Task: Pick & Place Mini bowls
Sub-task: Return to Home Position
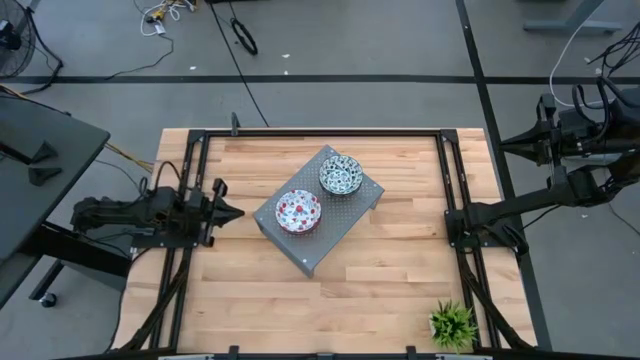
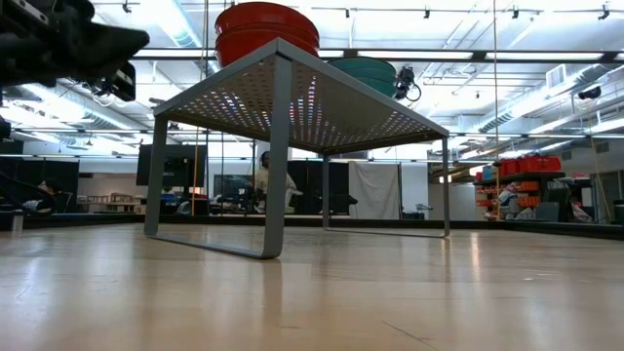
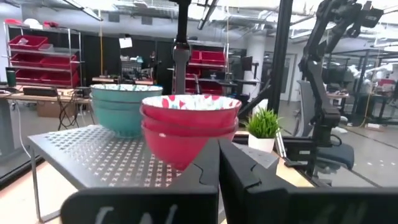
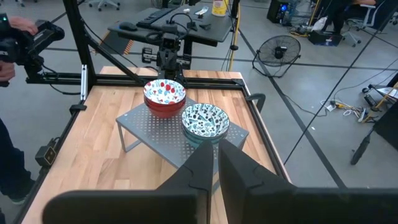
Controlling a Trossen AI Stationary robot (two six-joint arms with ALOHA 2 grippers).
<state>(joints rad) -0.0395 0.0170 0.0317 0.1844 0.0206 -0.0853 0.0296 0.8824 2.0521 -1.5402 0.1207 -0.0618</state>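
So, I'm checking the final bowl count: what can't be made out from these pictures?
1. Bowl count per stack: the high view shows only the top red-patterned round ceramic bowl and the top teal-patterned one; those below are covered.
2. Low view: the grey perforated metal shelf hides the stacks' bases.
3. Left wrist view: the red stack covers part of the teal stack.
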